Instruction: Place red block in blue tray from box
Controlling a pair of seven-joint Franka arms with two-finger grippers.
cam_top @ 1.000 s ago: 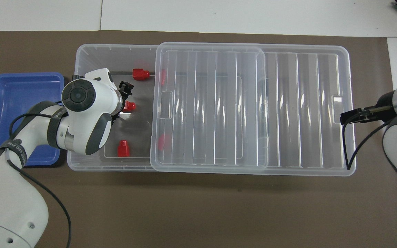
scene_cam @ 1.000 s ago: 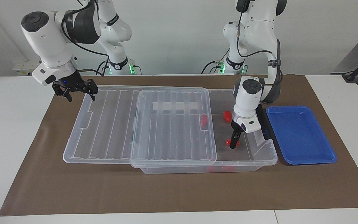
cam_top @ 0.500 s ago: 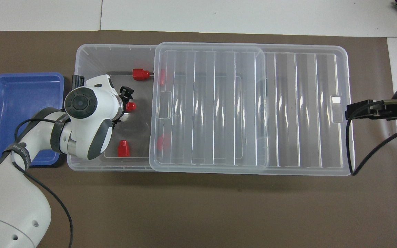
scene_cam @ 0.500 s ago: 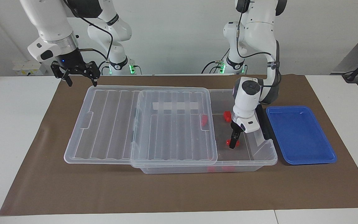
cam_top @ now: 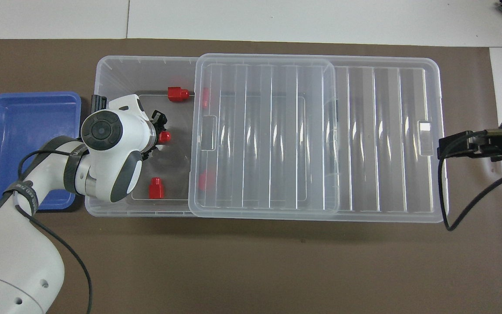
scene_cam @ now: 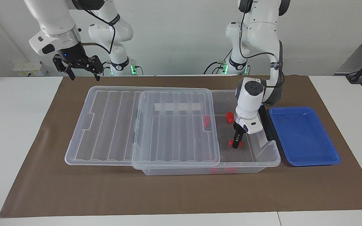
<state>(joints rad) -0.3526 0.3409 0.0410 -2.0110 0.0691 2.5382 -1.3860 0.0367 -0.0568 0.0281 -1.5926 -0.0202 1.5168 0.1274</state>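
The clear box [scene_cam: 264,158] [cam_top: 103,69] has its ribbed lid [scene_cam: 105,125] [cam_top: 386,139] slid toward the right arm's end, leaving the end by the blue tray [scene_cam: 303,135] [cam_top: 28,131] uncovered. My left gripper [scene_cam: 238,142] [cam_top: 157,136] reaches down into that uncovered end, closing on a red block [scene_cam: 232,143] [cam_top: 164,137] that rests on the box floor. Two more red blocks [scene_cam: 229,117] [cam_top: 178,93] [cam_top: 156,188] lie loose on the floor, others under the lid. The right gripper [scene_cam: 84,75] [cam_top: 449,147] hangs open and empty, raised beside the lid's outer end.
The blue tray sits on the brown mat [scene_cam: 181,194] right beside the box's black handle [scene_cam: 266,124] [cam_top: 98,102]. The lid overhangs the box toward the right arm's end. The left arm's wrist [cam_top: 103,131] covers part of the box's uncovered end from above.
The left gripper's fingers have begun to close on the red block. The right arm has lifted and pulled back from the lid's end toward the robots.
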